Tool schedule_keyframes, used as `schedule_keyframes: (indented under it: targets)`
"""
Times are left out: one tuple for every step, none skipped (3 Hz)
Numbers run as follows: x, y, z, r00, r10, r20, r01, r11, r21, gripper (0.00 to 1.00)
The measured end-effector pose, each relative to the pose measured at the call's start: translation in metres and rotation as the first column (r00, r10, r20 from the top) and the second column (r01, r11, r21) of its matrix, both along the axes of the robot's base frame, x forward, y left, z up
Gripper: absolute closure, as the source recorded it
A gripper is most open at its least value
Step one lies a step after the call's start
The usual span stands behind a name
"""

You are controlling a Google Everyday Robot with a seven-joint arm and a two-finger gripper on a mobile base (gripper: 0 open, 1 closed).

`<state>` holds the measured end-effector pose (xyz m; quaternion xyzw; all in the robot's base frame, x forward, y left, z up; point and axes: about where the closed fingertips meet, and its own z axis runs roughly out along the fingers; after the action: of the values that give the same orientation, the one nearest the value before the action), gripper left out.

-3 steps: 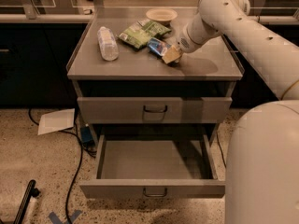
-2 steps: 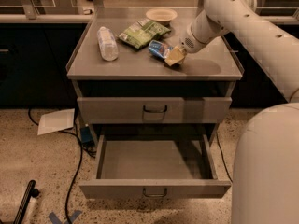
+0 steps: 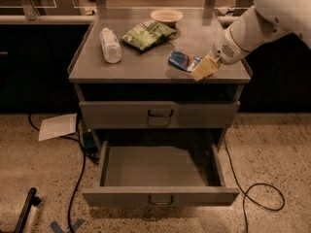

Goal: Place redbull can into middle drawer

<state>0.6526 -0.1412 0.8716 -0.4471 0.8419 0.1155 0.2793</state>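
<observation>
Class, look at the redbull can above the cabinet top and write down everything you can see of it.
The redbull can is small and slim, blue and silver, and looks like metal by its sheen. It appears to be held on its side just above the grey cabinet top, towards the front right, nearer the front edge than the green snack bags. The pincer holds the can at its right end.

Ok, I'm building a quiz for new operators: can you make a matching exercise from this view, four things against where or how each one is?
1 redbull can
2 water bottle
3 middle drawer
4 bowl

A pulled open
B lying at the left of the cabinet top
C at the top's back edge
D held by the tool over the top's right front

Pairs: 1-D, 2-B, 3-A, 4-C
</observation>
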Motion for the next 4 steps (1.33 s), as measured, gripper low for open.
schedule_keyframes:
  targets:
    - [-0.059, -0.01, 0.017, 0.9984, -0.048, 0.03, 0.047, 0.998, 0.03, 1.0]
    - [-0.095, -0.022, 0.022, 0.9769, -0.184, 0.108, 0.181, 0.983, 0.041, 1.0]
    - [-0.099, -0.023, -0.002, 0.9703, -0.218, 0.105, 0.214, 0.976, 0.048, 1.0]
    - [-0.099, -0.023, -0.002, 0.9702, -0.218, 0.105, 0.214, 0.976, 0.048, 1.0]
